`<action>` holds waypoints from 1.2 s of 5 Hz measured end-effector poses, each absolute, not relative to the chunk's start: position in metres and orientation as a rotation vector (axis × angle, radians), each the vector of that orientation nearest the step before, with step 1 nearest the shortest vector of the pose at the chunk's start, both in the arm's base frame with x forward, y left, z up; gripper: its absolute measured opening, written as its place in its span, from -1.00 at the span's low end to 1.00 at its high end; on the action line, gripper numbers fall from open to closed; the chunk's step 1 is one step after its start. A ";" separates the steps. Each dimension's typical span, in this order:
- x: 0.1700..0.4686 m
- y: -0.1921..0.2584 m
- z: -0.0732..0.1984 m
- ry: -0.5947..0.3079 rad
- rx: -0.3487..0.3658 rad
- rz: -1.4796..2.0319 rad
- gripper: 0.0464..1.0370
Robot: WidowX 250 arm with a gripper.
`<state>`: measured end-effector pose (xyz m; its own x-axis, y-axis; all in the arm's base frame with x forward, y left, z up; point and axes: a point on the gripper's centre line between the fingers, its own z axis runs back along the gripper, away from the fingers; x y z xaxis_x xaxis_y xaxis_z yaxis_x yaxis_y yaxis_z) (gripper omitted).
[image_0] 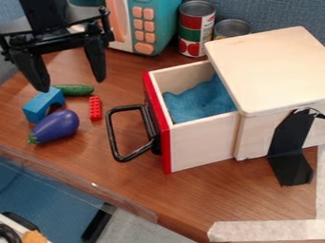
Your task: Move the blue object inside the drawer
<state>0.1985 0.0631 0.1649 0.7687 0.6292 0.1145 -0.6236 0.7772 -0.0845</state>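
- You see a matt wood drawer (203,146).
- Your cloth (198,104) looks rough.
- Your tabletop (222,190) looks like smooth wood.
- Your eggplant (58,126) looks like glossy plastic.
- Your cans (192,10) look metal.

No words or numbers can be read, though the tall can (196,8) near the far edge of the table (213,192) has a label (191,34) with what may be tiny print.

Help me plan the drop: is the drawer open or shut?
Open. The drawer sticks out of the wooden box, its red front well clear of it, and blue cloth shows inside.
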 end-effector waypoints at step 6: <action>0.216 0.203 0.118 -0.081 0.139 0.229 0.92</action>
<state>0.2157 0.2034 0.1178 0.9707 0.2204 0.0954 -0.2315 0.9643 0.1284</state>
